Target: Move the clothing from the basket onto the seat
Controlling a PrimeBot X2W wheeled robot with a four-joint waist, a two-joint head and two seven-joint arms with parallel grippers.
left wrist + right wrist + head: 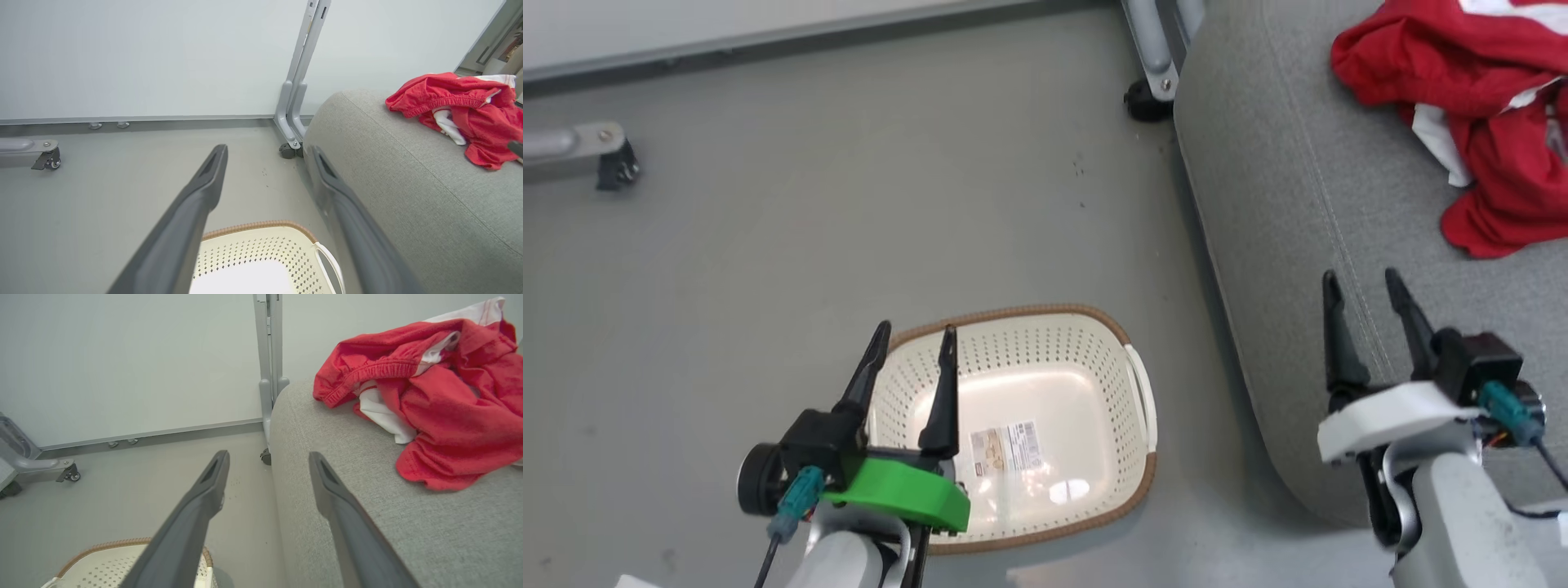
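Note:
The red clothing (pixel 1478 106) with white trim lies crumpled on the grey seat (pixel 1298 180) at the upper right; the heap also shows in the wrist views (pixel 461 112) (pixel 429 400). The cream basket (pixel 1045 384) with its brown rim stands on the floor left of the seat, holding no garment, its base label showing. My left gripper (pixel 913 339) hangs open over the basket's left part, nothing between its fingers. My right gripper (pixel 1364 286) is open above the seat's front edge, short of the clothing.
A grey metal stand leg with a caster (pixel 1152 90) stands at the seat's far left corner. Another caster leg (pixel 605 159) sits at the far left by the white wall (pixel 163 53). Grey floor (pixel 849 204) lies between them.

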